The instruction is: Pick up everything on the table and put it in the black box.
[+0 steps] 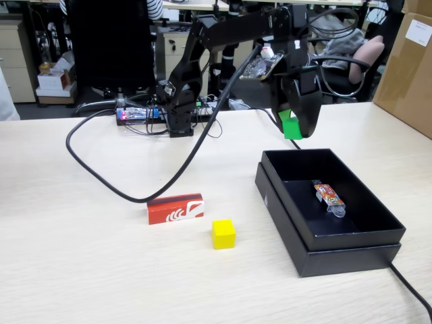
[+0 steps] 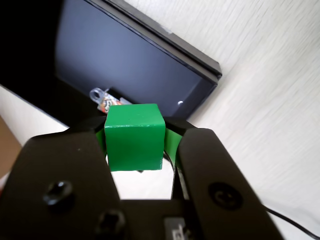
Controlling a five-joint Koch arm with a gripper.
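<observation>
Transport step, judged from the layout. Gripper (image 1: 294, 128) clenched on the green cube (image 1: 291, 125), held in the air just above the far rim of the black box (image 1: 324, 251), near the far edge of the table (image 1: 81, 270). In the wrist view, green cube (image 2: 134, 142) squeezed between both jaws of the gripper (image 2: 136, 150), black box (image 2: 125, 60) below and ahead. Next move, as judged: carry slightly forward over the box interior, then release. Already lying in the box — a small candy wrapper (image 1: 328, 196). Not yet collected: yellow cube (image 1: 223, 233) and red-orange packet (image 1: 175, 208), near each other toward the middle of the table. Black cable (image 1: 128, 189) curving just behind the packet — a possible snag for a later grasp; nothing visible between cube and box.
</observation>
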